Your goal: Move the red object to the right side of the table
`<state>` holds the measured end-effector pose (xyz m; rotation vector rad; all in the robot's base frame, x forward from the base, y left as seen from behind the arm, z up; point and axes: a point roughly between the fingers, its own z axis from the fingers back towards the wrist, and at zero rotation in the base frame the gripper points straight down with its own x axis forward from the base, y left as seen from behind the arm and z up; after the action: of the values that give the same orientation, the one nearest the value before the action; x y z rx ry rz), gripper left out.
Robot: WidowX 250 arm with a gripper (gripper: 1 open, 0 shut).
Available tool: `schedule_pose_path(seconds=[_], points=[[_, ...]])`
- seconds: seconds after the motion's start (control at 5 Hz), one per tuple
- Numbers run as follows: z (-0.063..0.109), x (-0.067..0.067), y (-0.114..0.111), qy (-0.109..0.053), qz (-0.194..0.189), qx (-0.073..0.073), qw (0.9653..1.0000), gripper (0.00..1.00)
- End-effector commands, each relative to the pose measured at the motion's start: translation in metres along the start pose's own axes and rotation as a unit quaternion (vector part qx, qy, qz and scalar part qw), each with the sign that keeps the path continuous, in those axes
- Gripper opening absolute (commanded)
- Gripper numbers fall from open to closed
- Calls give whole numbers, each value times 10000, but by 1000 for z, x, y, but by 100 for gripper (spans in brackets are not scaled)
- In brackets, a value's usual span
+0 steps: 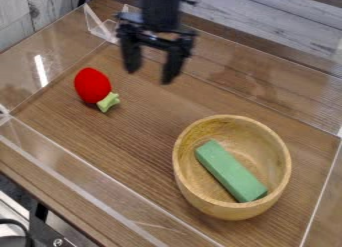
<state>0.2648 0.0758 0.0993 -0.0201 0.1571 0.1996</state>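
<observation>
I see the red object point(92, 84) lying on its side on the left part of the counter point(147, 131), its green leafy cap pointing toward the middle. My gripper point(151, 66) hangs above and to its right, pointing down, jaws spread wide and holding nothing, clear of the strawberry. Well apart, at the near right, a wooden bowl point(187, 171) holds a green block point(230, 171).

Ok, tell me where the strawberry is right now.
The strawberry lies on the left part of the table, apart from the wooden bowl at lower right; the open gripper hangs just up and right of it.
</observation>
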Motion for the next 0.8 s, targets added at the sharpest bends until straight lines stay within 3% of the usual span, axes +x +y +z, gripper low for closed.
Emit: schedule_pose_path(seconds=[0.0, 0.2, 0.6], points=[[17, -3, 38, -577, 207, -1, 9981, 100], [11, -2, 70, -722, 440, -84, 9964, 100], [-12, 7, 85, -842, 648, -203, 9941, 100]])
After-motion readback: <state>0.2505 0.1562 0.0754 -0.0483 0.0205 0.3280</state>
